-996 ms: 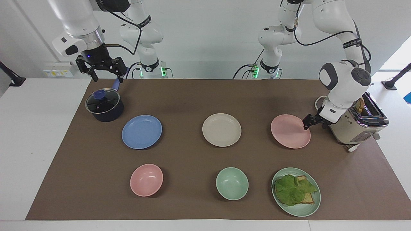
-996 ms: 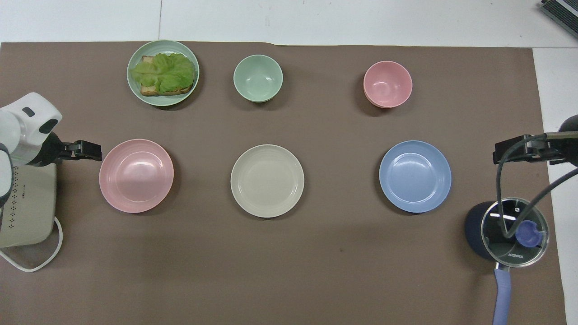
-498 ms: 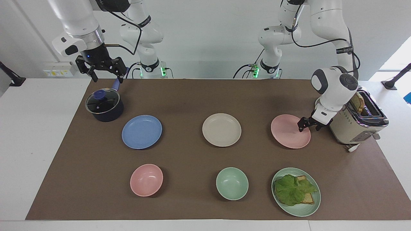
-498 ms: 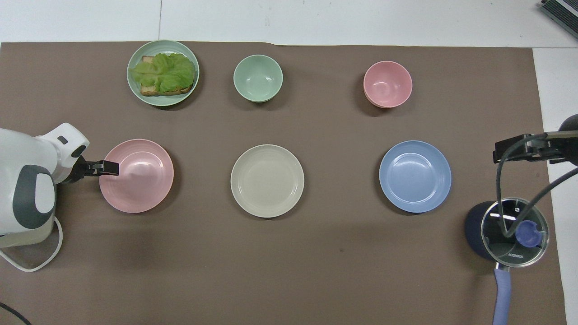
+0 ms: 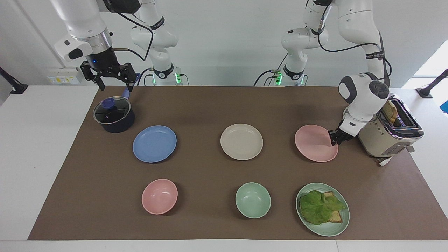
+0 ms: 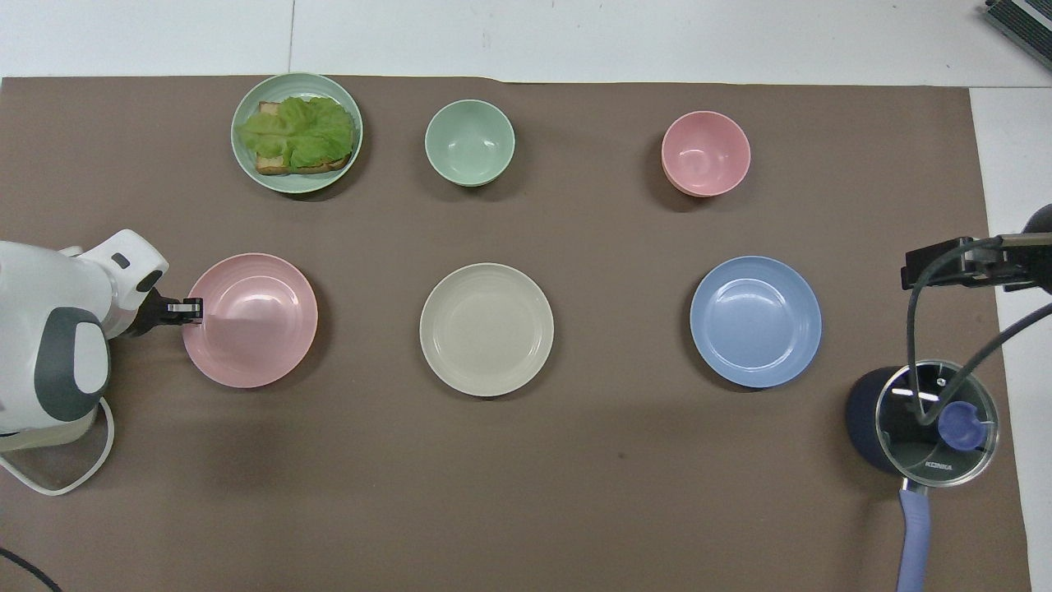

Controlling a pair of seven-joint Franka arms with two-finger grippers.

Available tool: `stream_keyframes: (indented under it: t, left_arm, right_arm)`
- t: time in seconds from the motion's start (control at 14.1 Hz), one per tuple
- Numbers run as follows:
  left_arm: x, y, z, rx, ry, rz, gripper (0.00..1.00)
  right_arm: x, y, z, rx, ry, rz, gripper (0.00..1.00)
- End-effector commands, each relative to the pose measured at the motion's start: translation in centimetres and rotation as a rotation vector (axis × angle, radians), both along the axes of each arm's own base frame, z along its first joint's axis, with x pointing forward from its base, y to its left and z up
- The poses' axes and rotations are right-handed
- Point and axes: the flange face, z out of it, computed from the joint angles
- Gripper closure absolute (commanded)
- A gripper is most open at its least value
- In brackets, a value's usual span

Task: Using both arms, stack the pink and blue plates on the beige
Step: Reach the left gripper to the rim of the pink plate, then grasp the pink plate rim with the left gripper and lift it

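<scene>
Gripping now: left end effector (image 5: pixel 335 139) is closed on the rim of the pink plate (image 5: pixel 315 143), at the toaster (image 5: pixel 388 134) side
Right end effector (image 5: pixel 108 75): open, holds nothing, waits above the pot (image 5: pixel 113 115)
Progress: nothing stacked yet; pink, blue plate (image 5: pixel 154 144) and beige plate (image 5: pixel 241 141) lie flat in one row on the surface, beige in the middle
Look: all three glossy, shallow, empty

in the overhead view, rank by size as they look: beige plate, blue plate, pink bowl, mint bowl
1. Beige plate and blue plate: look alike, no ranking.
2. Pink bowl and mint bowl: both clearly smaller, alike too.
</scene>
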Motion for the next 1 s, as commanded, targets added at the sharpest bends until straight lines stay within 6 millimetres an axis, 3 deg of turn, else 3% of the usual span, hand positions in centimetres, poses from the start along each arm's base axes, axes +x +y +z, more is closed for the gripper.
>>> stream_keyframes:
  t: [0.0,0.14,0.36,0.57,0.64,0.92]
  left_arm:
    - [1.5,0.8,1.1,-0.007,0.020,-0.007,1.00]
    - [2.9,0.6,4.4,-0.011,0.035,-0.014,1.00]
    - [4.2,0.0,10.9,-0.046,0.043,-0.010,1.00]
    - [3.0,-1.8,16.2,-0.137,0.011,0.029,1.00]
    - [2.6,-3.4,16.7,-0.160,0.015,0.052,1.00]
    - [1.7,-15.6,16.8,-0.169,0.018,0.092,1.00]
  right_arm:
    - [0.1,-0.4,-0.2,0.000,-0.008,-0.021,0.00]
    - [0.2,-0.4,-0.2,0.000,-0.009,-0.023,0.00]
    - [0.2,-0.4,-0.2,0.000,-0.009,-0.021,0.00]
    - [0.2,-0.4,-0.2,0.000,-0.009,-0.024,0.00]
    - [0.2,-0.4,-0.2,0.000,-0.009,-0.023,0.00]
    - [0.2,-0.4,-0.2,0.002,-0.009,-0.021,0.00]
